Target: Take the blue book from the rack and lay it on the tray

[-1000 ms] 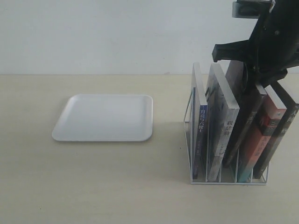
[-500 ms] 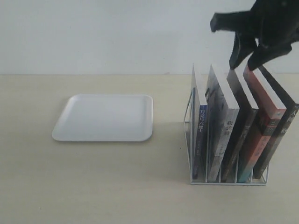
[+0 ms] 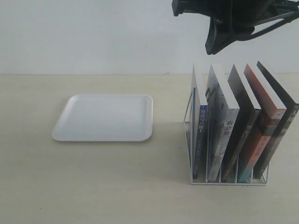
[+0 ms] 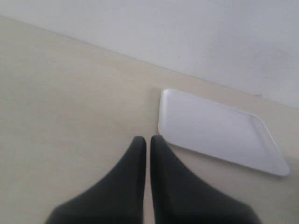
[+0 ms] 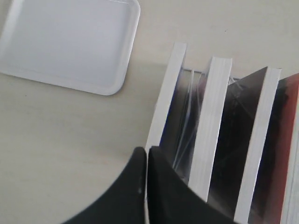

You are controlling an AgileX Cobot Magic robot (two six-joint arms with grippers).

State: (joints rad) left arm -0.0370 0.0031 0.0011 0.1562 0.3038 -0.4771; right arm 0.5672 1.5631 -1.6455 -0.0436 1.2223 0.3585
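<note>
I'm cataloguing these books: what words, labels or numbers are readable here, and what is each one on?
No text can be quoted with confidence.
blue book spine: a column of white Chinese characters, too blurred to read.
grey-white book spine: dark Chinese characters, too blurred to read.
red-orange book spine: faint marks, too small to read.
tray: no text.

blue book (image 3: 202,133): covers hidden, only spine and page edge show; spine title too small to read
rack (image 3: 188,140): dividers mostly hidden by books
outermost dark book (image 3: 281,133): corner cut by exterior view's right edge
right arm (image 3: 233,16): cut by top edge
</note>
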